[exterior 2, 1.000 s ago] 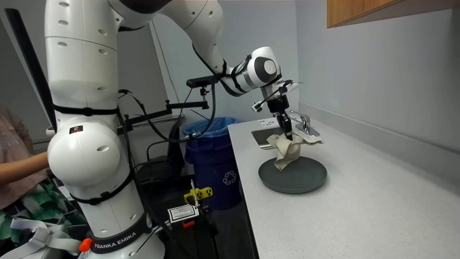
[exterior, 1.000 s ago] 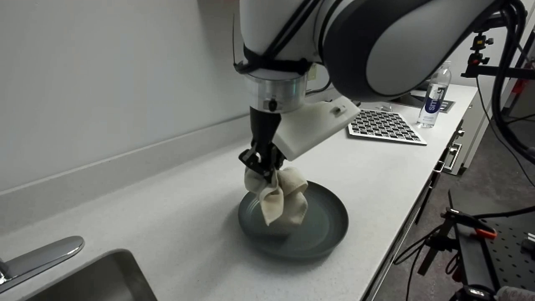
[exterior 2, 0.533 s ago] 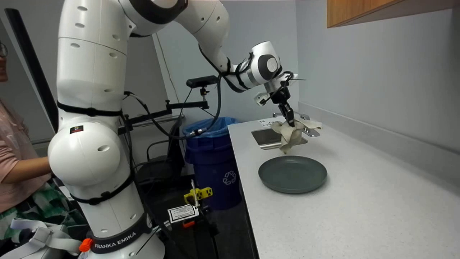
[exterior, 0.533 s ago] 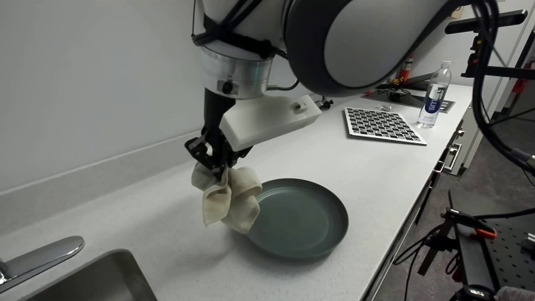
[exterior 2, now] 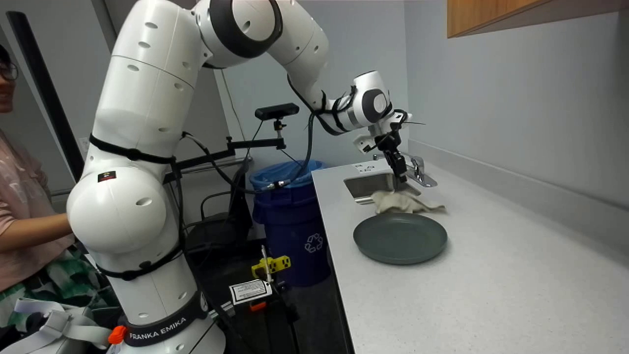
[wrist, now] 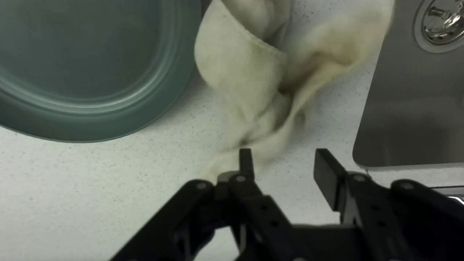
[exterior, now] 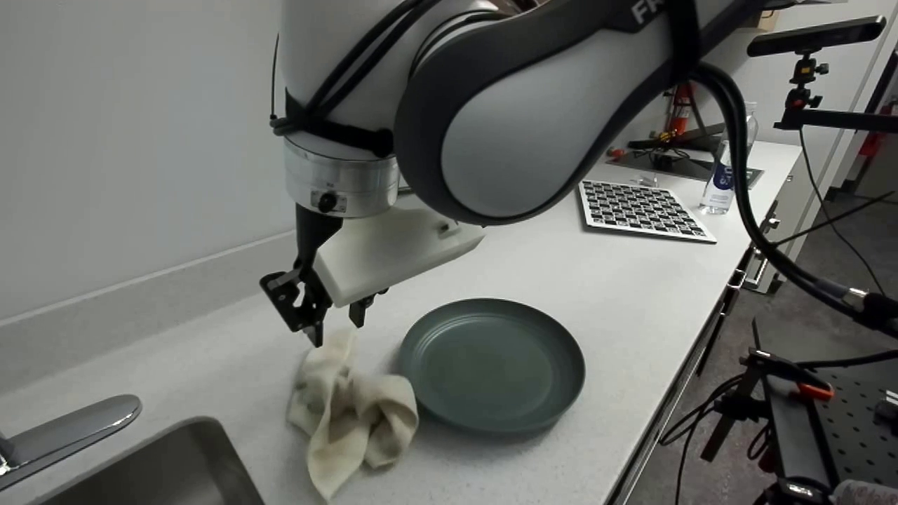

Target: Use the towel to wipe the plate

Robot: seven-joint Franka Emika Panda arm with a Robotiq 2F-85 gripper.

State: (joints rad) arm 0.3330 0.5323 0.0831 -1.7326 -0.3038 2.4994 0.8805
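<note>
The cream towel [exterior: 361,421] lies crumpled between the dark green plate [exterior: 494,365] and the sink. It also shows in an exterior view [exterior 2: 400,202] and in the wrist view [wrist: 243,69], partly blurred. Its edge meets the plate's rim in the picture; I cannot tell whether they touch. The plate sits flat with nothing on it, also in an exterior view [exterior 2: 400,238] and the wrist view [wrist: 79,61]. My gripper [exterior: 337,330] is open and empty, a little above the towel's wall-side end. In the wrist view the fingers [wrist: 283,156] are apart with bare counter between them.
A steel sink [exterior: 175,463] with a faucet [exterior: 77,431] is beside the towel. A wall runs along the counter's back edge. A checkered board [exterior: 642,210] and a water bottle [exterior: 717,193] stand farther along. A wooden cabinet [exterior 2: 516,17] hangs above.
The gripper carried the towel off the plate toward the sink, then opened and let it go. The towel has dropped beside the plate. The plate has not moved.
</note>
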